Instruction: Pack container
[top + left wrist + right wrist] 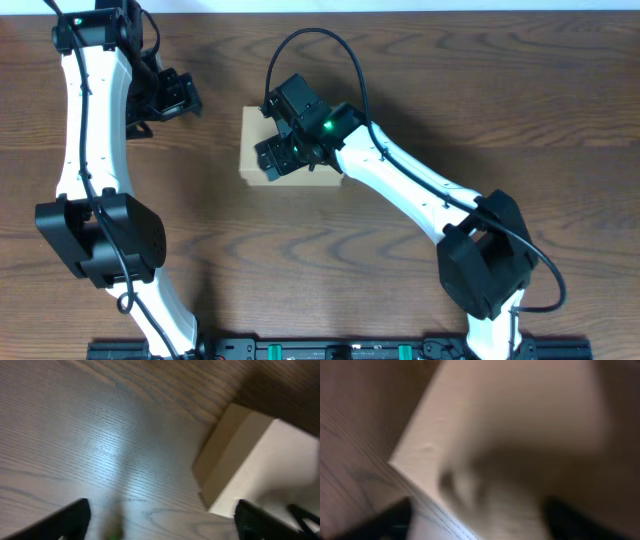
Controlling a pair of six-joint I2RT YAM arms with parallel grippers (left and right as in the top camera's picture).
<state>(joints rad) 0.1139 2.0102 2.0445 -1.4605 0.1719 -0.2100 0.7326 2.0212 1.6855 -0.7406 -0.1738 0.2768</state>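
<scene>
The tan cardboard container stands closed on the wooden table, left of centre. My right gripper is directly over its top and hides much of the lid. In the blurred right wrist view the container's top fills the frame, and the right gripper's fingers are spread apart with nothing between them. My left gripper is to the left of the container, apart from it. In the left wrist view the left gripper's fingers are wide open and empty, with the container at the right.
Dark wooden tabletop lies all around the container. The arm bases and a black rail sit along the front edge. No tape rolls or blue packet show in any view.
</scene>
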